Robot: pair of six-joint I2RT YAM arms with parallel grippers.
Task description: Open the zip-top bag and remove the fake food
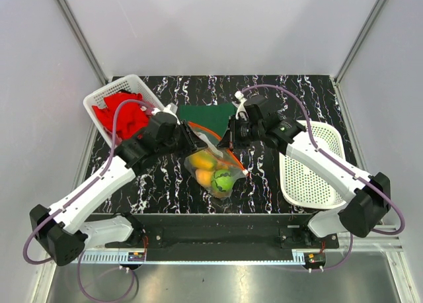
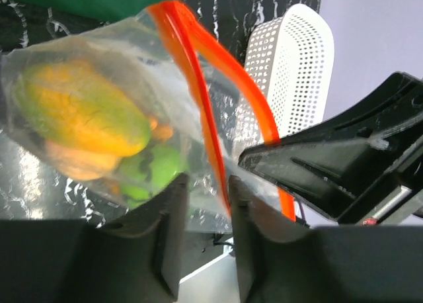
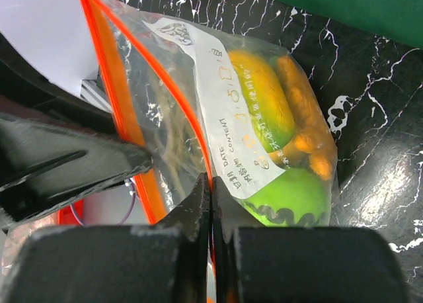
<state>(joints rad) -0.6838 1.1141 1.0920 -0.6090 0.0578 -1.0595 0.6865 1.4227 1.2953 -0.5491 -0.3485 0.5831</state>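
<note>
I am holding the zip-top bag (image 1: 210, 154) up off the desk (image 1: 165, 184), between my two grippers. The right gripper (image 3: 211, 187) is squeezed all the way closed on one side of the bag's mouth, right at the orange strip (image 2: 187, 58). The left gripper (image 2: 208, 194) is nearly closed, with only a thin gap, and the other side of the mouth is sitting in that gap. The fake food (image 1: 221, 178) is hanging in the bottom of the bag, below both grippers.

I am guessing the plastic is thin, soft and slippery, so it could slide out of a pinch. The strip looks thicker and stiffer, so that is the best place to hold. The food looks light but lumpy, and it is dragging the bag down. The two sides of the strip are standing apart, so the mouth is partly open.
</note>
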